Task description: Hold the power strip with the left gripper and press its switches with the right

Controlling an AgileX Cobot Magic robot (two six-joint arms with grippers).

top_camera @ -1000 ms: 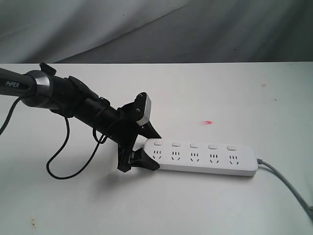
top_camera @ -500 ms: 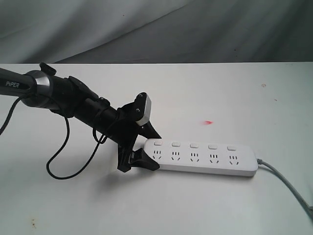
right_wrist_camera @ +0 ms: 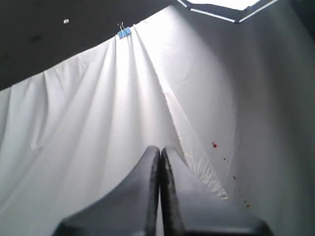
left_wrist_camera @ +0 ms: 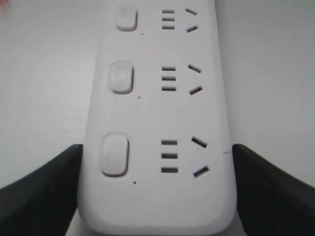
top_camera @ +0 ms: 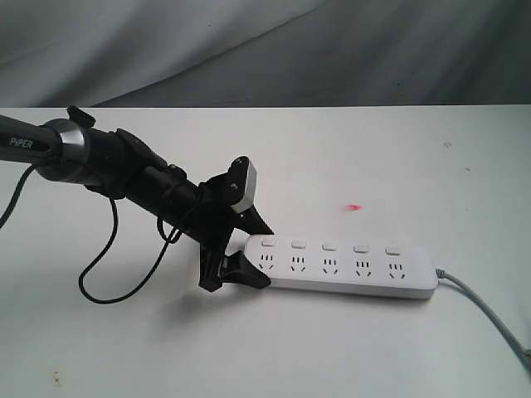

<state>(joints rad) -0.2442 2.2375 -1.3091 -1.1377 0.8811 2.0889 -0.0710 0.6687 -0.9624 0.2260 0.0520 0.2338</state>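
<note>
Both jaws of my left gripper (top_camera: 253,255) hug one end of the power strip (top_camera: 344,265), one on each long side. In the left wrist view they touch its edges, so I call it a firm hold. The power strip lies flat on the white table (top_camera: 373,157), low and a bit right of the middle in the exterior view, and its other end points right. Its five switches (top_camera: 329,246) sit in a row along the back edge, one by each socket. Up close I see three of them. A grey cord (top_camera: 489,311) runs off the far end toward the bottom right corner. A small red spot (top_camera: 354,206) sits on the table behind the strip. My left arm (top_camera: 158,186) comes in from the left, and its grey sleeve (top_camera: 66,149) reads "PiPER". My right gripper (right_wrist_camera: 160,150) is clenched on nothing, jaws pressed together. It shows only in its own wrist view, where it faces a white cloth (right_wrist_camera: 98,123) with a blue clip (right_wrist_camera: 124,32).
</note>
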